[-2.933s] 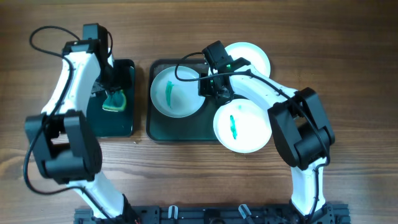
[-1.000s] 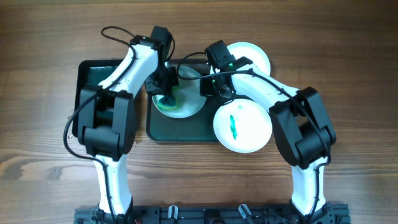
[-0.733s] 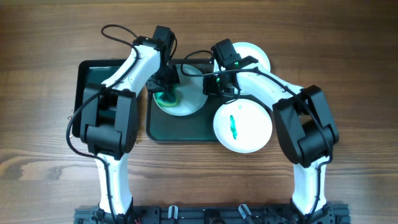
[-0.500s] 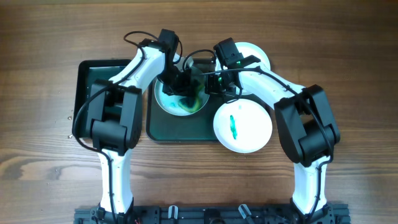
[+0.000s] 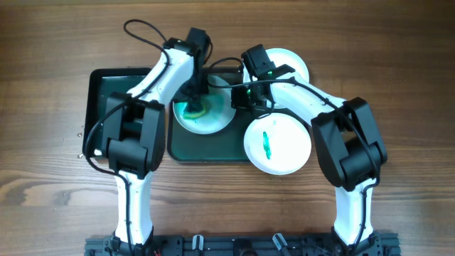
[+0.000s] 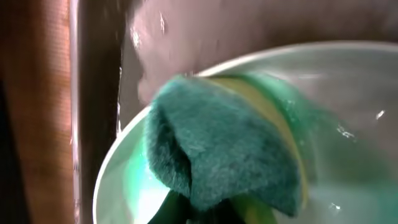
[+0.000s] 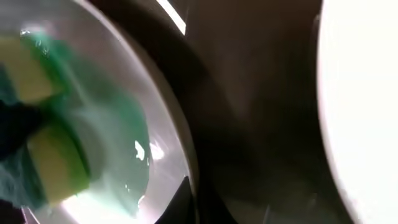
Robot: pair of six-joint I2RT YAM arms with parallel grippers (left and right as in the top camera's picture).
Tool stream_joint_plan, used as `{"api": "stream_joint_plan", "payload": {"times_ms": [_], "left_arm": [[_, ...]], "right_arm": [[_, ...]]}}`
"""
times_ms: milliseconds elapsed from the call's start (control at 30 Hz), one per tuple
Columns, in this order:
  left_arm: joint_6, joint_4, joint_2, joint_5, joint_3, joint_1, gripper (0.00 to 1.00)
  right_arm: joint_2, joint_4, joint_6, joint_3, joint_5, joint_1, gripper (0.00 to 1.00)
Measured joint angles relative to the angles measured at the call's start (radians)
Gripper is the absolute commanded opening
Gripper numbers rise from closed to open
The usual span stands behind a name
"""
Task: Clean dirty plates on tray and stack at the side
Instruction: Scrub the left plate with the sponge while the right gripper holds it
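Note:
A white plate (image 5: 213, 122) lies on the dark green tray (image 5: 202, 148), its middle filmed with smeared green. My left gripper (image 5: 193, 104) is shut on a green-yellow sponge (image 5: 191, 111) and presses it onto that plate's left half. In the left wrist view the sponge (image 6: 230, 146) fills the middle, folded over the plate (image 6: 118, 180). My right gripper (image 5: 242, 104) is shut on the plate's right rim (image 7: 181, 146). A second plate (image 5: 286, 155), with a green smear, overlaps the tray's right edge. A third, plain plate (image 5: 293, 62) lies behind the right arm.
A smaller black-rimmed tray (image 5: 106, 99) sits left of the main tray, on the wooden table (image 5: 57, 185). Both arms cross over the tray's back half. In the right wrist view the plain plate (image 7: 367, 93) shows at the right.
The left gripper has swept the sponge across the plate, out to its right half and back to the left, spreading the green. The right gripper has held still on the rim.

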Motion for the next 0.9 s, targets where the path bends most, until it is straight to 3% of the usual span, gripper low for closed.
{"api": "stream_joint_plan", "payload": {"times_ms": [67,200,333,400,667,800,900], "left_arm": [[0.075,-0.041,0.000,0.050,0.000,-0.016,0.04],[0.325,-0.093,0.000,0.313,-0.001,-0.044,0.04],[0.404,-0.049,0.000,0.364,-0.004,-0.072,0.04],[0.362,-0.025,0.000,0.314,-0.004,-0.068,0.04],[-0.104,-0.038,0.001,-0.174,-0.004,-0.056,0.04],[-0.188,-0.086,0.001,-0.225,-0.006,-0.069,0.04],[-0.096,-0.035,0.001,-0.117,-0.010,-0.079,0.04]], "right_arm": [[0.000,-0.004,-0.008,-0.001,-0.001,-0.003,0.04],[0.003,-0.007,-0.023,-0.001,-0.030,-0.020,0.04],[0.006,-0.011,-0.023,-0.001,-0.050,-0.037,0.04],[0.008,-0.008,-0.022,-0.001,-0.053,-0.040,0.04],[0.010,0.004,-0.018,-0.001,-0.060,-0.039,0.04],[0.010,-0.001,-0.018,-0.001,-0.068,-0.036,0.04],[0.010,-0.004,-0.023,-0.001,-0.068,-0.039,0.04]]}}
